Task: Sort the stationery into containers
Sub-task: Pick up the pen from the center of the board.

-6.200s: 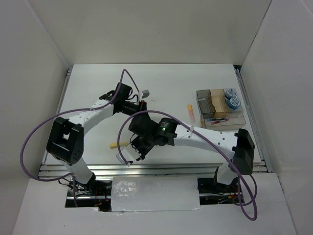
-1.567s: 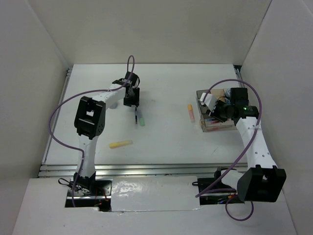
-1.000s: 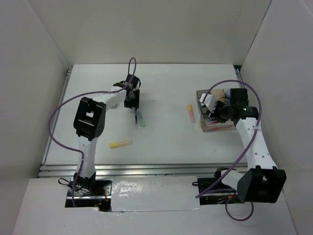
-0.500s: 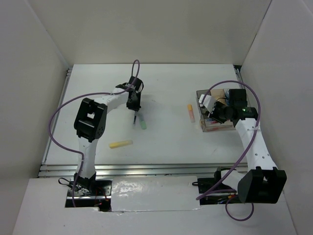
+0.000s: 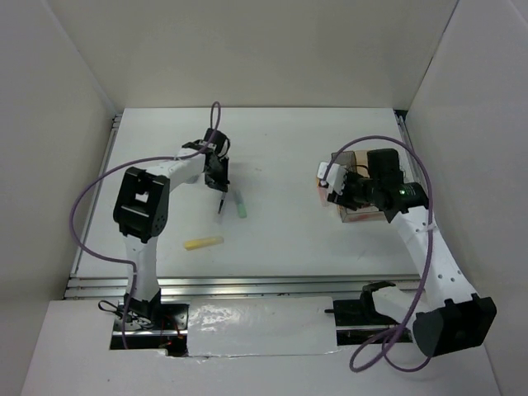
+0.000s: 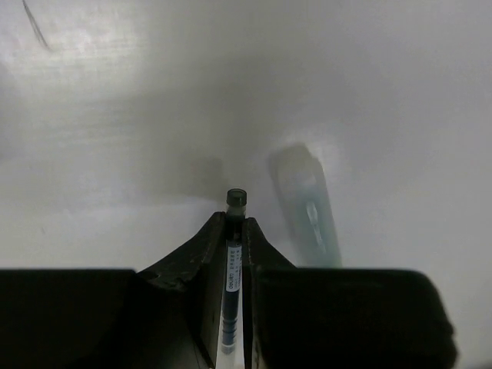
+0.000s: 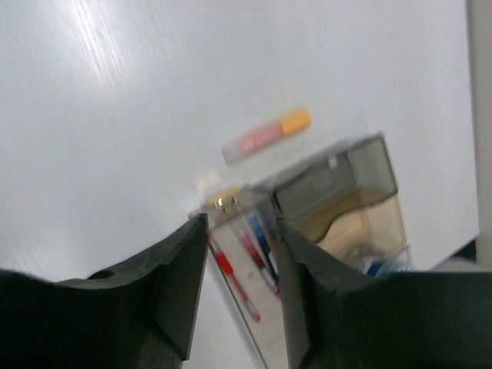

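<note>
The left end effector (image 6: 234,227) is well to the left of the box (image 7: 338,173) on the table (image 5: 289,140). Its fingers are pressed narrowly onto a thin pen (image 6: 232,265), and the pen's dark tip sticks out past the fingertips. A green highlighter (image 5: 240,207) lies flat just beside that pen, on the side facing the box. In the left wrist view it is only a pale blur. A yellow highlighter (image 5: 203,242) lies alone, also well left of the box and closer to the arm bases than the green one.

The right end effector (image 7: 242,223) is over the left edge of the box, seen from above. Its fingers are spread with nothing between them. Through that gap the wrist camera shows the clear brownish box, with red and blue pens (image 7: 250,257) lying side by side in its long compartment. A darker, deeper compartment sits next to them. A patch of blue at the far corner of the box may be a tape roll, but the view is too blurred to be sure. An orange highlighter (image 7: 265,137) lies on the table near the box's left side, not touching it.
</note>
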Controlling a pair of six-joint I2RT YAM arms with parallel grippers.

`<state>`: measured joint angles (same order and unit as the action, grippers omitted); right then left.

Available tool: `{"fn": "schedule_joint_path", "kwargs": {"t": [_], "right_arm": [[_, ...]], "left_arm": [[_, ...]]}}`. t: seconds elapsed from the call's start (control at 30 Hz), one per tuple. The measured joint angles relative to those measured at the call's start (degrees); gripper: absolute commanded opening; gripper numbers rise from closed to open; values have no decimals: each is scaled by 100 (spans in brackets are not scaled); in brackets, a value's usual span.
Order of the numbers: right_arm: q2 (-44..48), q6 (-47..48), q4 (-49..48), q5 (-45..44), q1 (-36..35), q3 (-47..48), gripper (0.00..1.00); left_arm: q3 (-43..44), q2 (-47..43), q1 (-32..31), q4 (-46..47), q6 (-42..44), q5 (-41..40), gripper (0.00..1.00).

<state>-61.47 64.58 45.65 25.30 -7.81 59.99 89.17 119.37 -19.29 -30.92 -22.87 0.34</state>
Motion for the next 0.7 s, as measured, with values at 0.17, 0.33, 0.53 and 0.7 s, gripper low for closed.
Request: {"fn": "schedule_joint_path", "kwargs": {"t": [0.17,0.33,0.53,0.7], "right_arm": [[94,-807,-79,111,-1497,811,80],[76,-1228,-498,17,-3324,1235,80],[-616,-621,-916,-402,-5047,981,80],[-1604,-101,-940,-492,-5488,999,78]], "left_arm": [[-822,-1075,463,142,-319,1609,0],[-1532,-2122,442,807,-887,3268,0],[-2068,-2400,-13,1388,-1390,4400,0],[-2170,-2385,-109,1469,-1617,4935,0]]}}
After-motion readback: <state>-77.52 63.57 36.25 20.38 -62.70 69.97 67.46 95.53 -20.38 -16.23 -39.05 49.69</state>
